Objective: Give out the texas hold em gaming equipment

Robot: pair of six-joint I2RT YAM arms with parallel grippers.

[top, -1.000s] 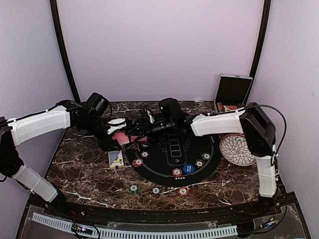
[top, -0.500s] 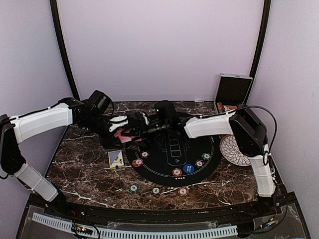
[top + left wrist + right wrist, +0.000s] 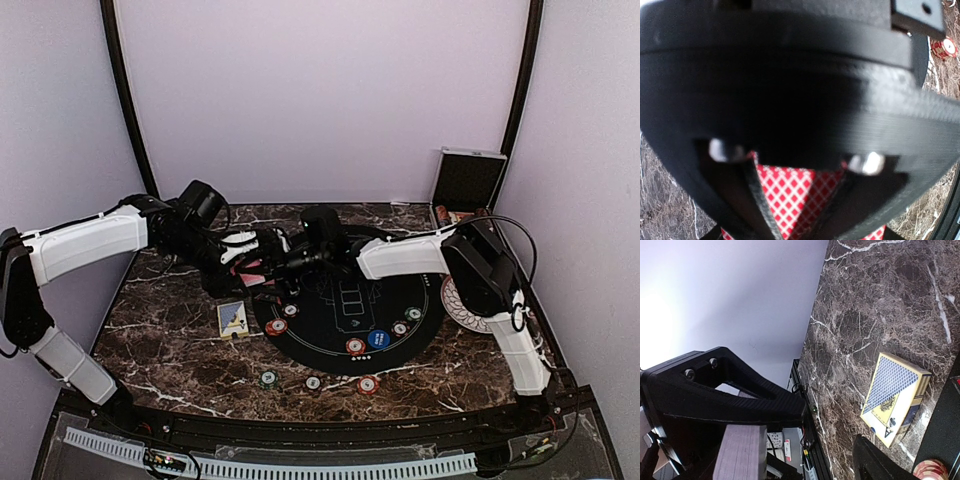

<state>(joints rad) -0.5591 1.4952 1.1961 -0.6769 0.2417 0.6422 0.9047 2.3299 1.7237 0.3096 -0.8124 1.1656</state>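
Right fingers (image 3: 742, 452) nearer cards (image 3: 790, 195) (case (image 3: 466, 180) open)

Even soft light; blurred wrist close-ups

Card box (image 3: 233, 319) left of mat (image 3: 322, 335); chips (image 3: 313, 382) before it.

Red, blue and green on black and brown marble

The counter (image 3: 170, 330) is dark brown marble veined white, and the round mat (image 3: 325, 340) is black with white markings. The cards (image 3: 790, 195) have red backs with a white diamond lattice. At the mat's 9 o'clock, a box (image 3: 895, 395) has a blue lattice framed in cream. Near 6 o'clock are a red chip (image 3: 355, 346) edged with white stripes and a blue disc (image 3: 377, 339). At 7 o'clock is a green chip (image 3: 268, 379).
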